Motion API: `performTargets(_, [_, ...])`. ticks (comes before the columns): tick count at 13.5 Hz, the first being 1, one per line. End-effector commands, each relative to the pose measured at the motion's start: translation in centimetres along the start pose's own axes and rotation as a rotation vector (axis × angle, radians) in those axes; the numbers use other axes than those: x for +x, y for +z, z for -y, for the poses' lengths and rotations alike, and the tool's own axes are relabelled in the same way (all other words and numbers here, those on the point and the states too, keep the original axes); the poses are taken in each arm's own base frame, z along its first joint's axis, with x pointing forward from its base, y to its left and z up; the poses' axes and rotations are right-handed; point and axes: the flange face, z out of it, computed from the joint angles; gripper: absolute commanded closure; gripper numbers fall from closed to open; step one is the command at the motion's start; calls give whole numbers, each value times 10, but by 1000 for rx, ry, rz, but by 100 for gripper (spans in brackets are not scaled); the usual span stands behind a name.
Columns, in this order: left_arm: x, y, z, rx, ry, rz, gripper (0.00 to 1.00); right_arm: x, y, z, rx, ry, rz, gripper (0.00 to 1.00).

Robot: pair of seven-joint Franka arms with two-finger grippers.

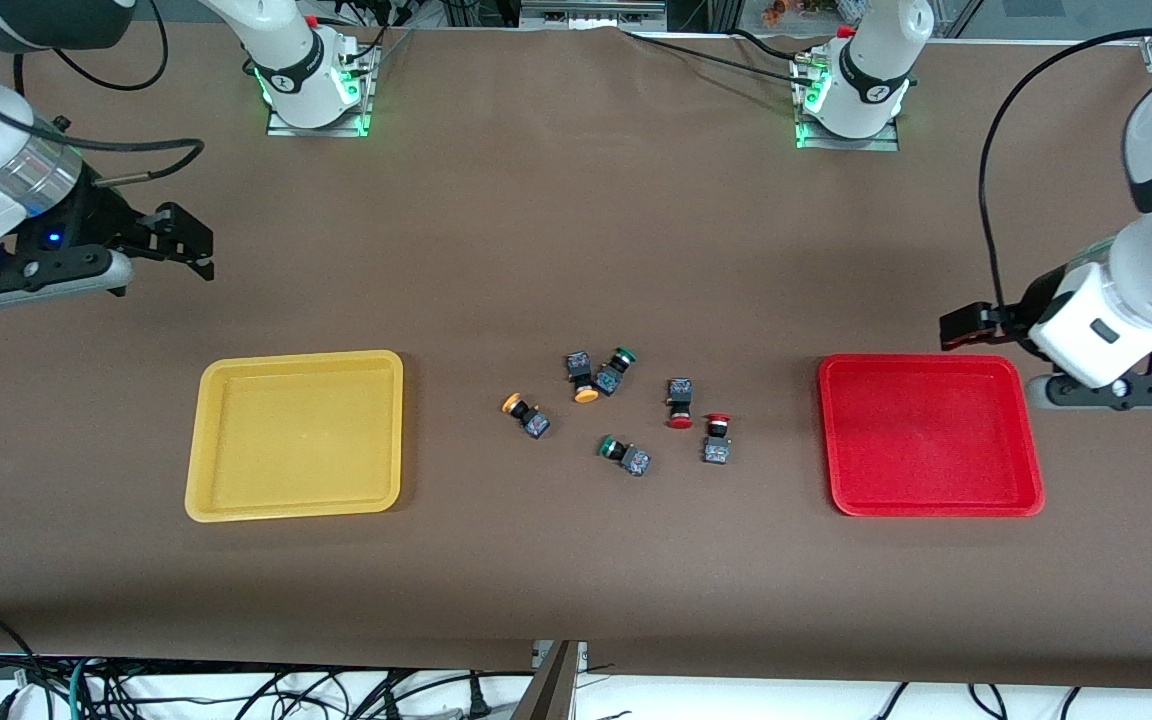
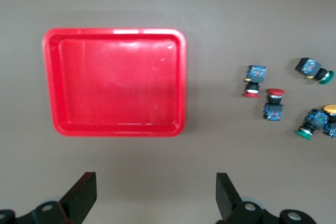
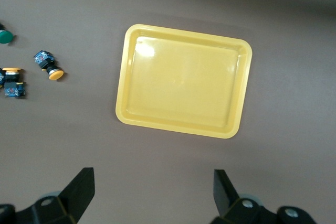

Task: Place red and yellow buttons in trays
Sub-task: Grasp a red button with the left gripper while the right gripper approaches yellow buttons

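Two red-capped buttons (image 1: 679, 402) (image 1: 717, 438) and two yellow-capped buttons (image 1: 526, 412) (image 1: 583, 380) lie in a loose cluster mid-table, between the empty yellow tray (image 1: 296, 435) and the empty red tray (image 1: 931, 435). My left gripper (image 1: 971, 327) is open and empty in the air over the table just off the red tray's edge; its wrist view shows the red tray (image 2: 115, 82) and both red buttons (image 2: 254, 80) (image 2: 273, 105). My right gripper (image 1: 181, 240) is open and empty over bare table near the yellow tray (image 3: 184, 80); its wrist view shows a yellow button (image 3: 48, 65).
Two green-capped switches (image 1: 614, 370) (image 1: 624, 455) lie among the cluster, one touching a yellow button. The arm bases (image 1: 311, 85) (image 1: 851, 95) stand at the table's farthest edge. Brown table surface surrounds both trays.
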Motion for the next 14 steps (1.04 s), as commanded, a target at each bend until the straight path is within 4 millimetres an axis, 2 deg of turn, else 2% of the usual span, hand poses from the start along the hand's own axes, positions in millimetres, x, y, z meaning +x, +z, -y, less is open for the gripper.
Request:
performTargets(1, [16,23,-32,-19,-53,-12,0,-2,-7,-1,-11,-2,5,0])
performTargets(4, [30,64,-88,-20,-101,-24,0,-1,-6,-1,-11,0,6,0])
performTargets(6, [43,93,-108,-33,-140,-42,0,-1,-6,-1,-9,1,6,0])
performTargets(10, [62,168,-154,-44,-147,-58,0,0,-3,-4,-9,-2,9,0])
performTargets(14, [72,234,-161,-33,-131,-67,0,1,-2,-4,-13,-1,5,0])
